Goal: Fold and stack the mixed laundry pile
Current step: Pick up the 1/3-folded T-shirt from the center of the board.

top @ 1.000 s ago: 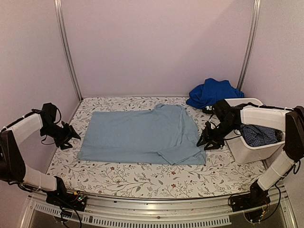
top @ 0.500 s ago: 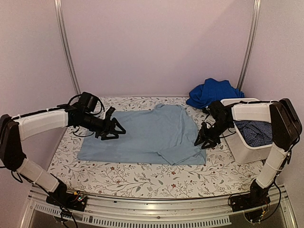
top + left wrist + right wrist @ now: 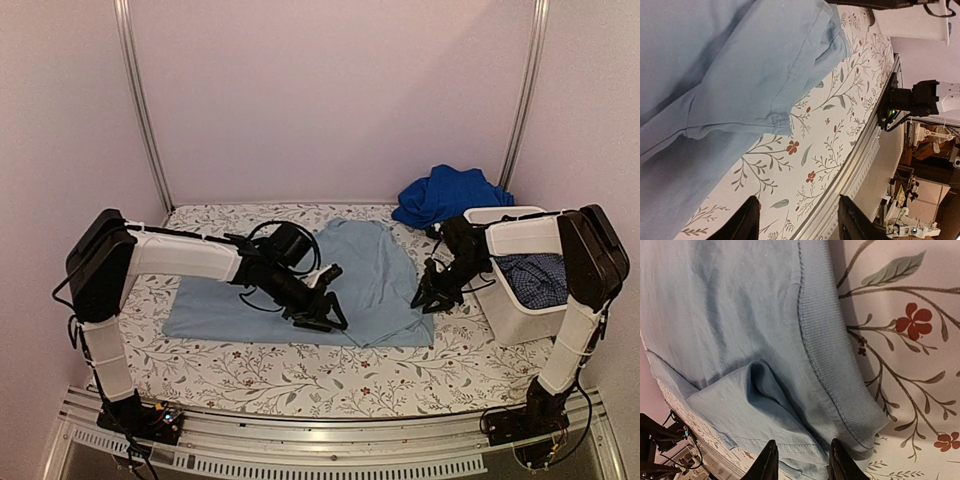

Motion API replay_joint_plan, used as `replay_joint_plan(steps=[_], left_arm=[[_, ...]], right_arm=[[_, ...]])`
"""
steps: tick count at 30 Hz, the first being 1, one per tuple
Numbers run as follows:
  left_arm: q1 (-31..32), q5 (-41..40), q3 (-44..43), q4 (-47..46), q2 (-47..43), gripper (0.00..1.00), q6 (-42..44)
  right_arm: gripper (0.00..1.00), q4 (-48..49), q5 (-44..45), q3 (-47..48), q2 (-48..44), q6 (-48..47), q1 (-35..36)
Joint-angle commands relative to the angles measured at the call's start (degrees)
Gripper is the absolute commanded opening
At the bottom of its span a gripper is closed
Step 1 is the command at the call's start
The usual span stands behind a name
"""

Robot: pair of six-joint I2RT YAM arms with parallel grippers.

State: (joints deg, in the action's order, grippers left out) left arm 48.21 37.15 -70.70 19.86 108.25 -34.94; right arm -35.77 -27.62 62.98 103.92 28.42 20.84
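A large pale blue shirt (image 3: 290, 280) lies spread flat on the floral table cover (image 3: 300, 375). My left gripper (image 3: 325, 312) hovers at the shirt's near hem; in the left wrist view the gripper (image 3: 797, 222) is open over bare cover beside the shirt (image 3: 715, 75). My right gripper (image 3: 428, 297) sits at the shirt's right edge. In the right wrist view the gripper (image 3: 802, 465) has its fingers apart over the shirt's folded cloth (image 3: 740, 340), near a ribbed band (image 3: 830, 365). A royal blue garment (image 3: 450, 195) lies bunched at the back right. A dark blue checked garment (image 3: 545, 280) sits in the tub.
A white plastic tub (image 3: 520, 322) stands at the right, just beyond my right gripper. The table's metal front rail (image 3: 860, 165) runs close to my left gripper. Frame posts rise at the back corners.
My left arm has swung from the far left across the shirt to its near hem. My right gripper has edged left at the shirt's right edge. Both pairs of jaws have narrowed somewhat.
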Motion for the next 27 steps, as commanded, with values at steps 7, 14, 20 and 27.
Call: replay_joint_plan(steps=[7,14,20,27], left_arm=[[4.9,0.3,-5.5,-1.7,8.7,0.55,-1.6],[6.1,-1.0,-10.4,0.3,13.3,0.58,-2.4],[6.8,-1.3,-14.2,2.0,17.0,0.56,-2.8],[7.0,-1.7,-17.2,4.4,20.0,0.43,-2.9]], right_arm=[[0.25,2.9,-1.1,-1.6,1.6,-1.5,-0.2],[0.08,3.1,-2.2,-1.4,1.8,-1.4,-0.2],[0.00,2.6,-2.4,-1.4,1.1,-1.7,-0.2],[0.00,2.3,-2.4,-1.2,0.0,-1.5,-0.2]])
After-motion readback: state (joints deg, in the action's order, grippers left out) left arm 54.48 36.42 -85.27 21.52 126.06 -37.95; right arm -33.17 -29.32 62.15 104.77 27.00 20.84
